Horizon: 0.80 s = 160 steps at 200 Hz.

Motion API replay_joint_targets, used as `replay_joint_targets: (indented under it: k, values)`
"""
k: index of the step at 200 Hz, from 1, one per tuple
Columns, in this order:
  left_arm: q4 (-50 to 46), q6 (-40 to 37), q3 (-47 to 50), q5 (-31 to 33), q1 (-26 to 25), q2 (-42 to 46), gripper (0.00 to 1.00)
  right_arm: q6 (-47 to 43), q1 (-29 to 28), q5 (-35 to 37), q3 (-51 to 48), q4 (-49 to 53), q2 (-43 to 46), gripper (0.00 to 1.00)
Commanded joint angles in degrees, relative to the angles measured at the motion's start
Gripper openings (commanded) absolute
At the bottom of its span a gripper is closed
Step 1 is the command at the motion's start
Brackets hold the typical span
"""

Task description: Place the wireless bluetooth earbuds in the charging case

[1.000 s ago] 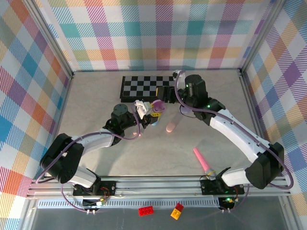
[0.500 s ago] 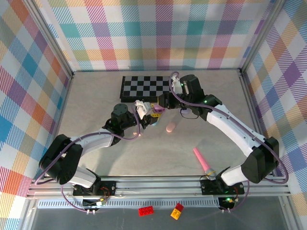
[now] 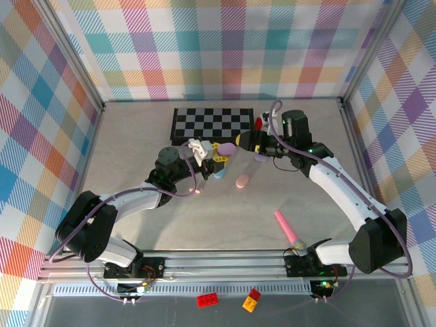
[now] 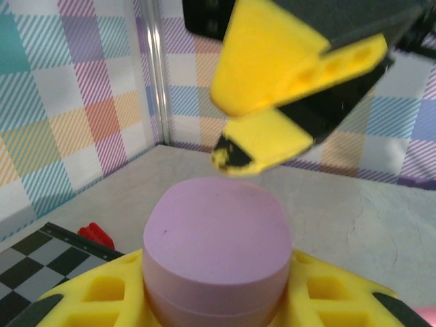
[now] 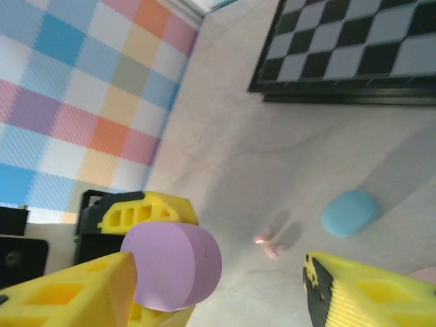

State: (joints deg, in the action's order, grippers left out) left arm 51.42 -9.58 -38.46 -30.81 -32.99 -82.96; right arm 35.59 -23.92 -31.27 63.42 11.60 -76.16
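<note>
Above the worktop (image 3: 136, 136), the left hand (image 3: 221, 154) pinches a lilac case (image 4: 216, 252); the right hand (image 5: 218, 289) hangs beside it, fingers spread, well away from the tiny earbuds (image 5: 267, 244).

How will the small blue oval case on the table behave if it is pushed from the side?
The blue case looks flat and low, so it would probably slide, not tip. Its smooth rounded edge may let it spin or slip aside.
</note>
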Motion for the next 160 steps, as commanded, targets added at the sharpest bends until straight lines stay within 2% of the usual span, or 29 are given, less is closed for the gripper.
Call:
replay_joint_targets:
  k: [1, 27, 45, 66, 82, 130, 140, 160]
  values:
    - [7.09, 3.71, -1.87, -1.14, -0.41, 0.70, 0.33, 8.57, -0.42, -15.39, -2.49, -13.20, -1.45, 0.67]
    - [8.49, 4.90, -2.71, -2.05, -0.41, 0.21, 0.33, 14.16, -0.45, -20.57, -4.06, -20.93, -3.60, 0.67]
    - [8.70, 5.26, -3.27, -2.57, -0.43, -0.09, 0.33, 17.97, -0.46, -22.66, -4.61, -26.35, -4.84, 0.64]
    - [8.91, 5.44, -3.34, -3.50, -0.46, -0.19, 0.33, 19.13, -0.42, -21.99, -4.53, -28.01, -5.49, 0.55]
    - [9.14, 5.53, -2.90, -4.02, -0.44, 0.27, 0.33, 19.54, -0.45, -21.08, -4.68, -28.42, -5.65, 0.52]
    - [6.88, 4.32, -1.90, -4.09, -0.44, 1.55, 0.34, 20.54, -0.45, -19.50, -6.58, -30.77, -4.85, 0.26]
    - [6.30, 3.90, -1.73, -3.95, -0.41, 1.78, 0.41, 19.86, -0.42, -18.79, -7.02, -30.11, -4.24, 0.23]
    - [4.62, 2.74, -1.29, -3.14, -0.41, 2.60, 0.67, 17.13, 0.31, -14.48, -8.72, -27.61, -1.62, 0.19]
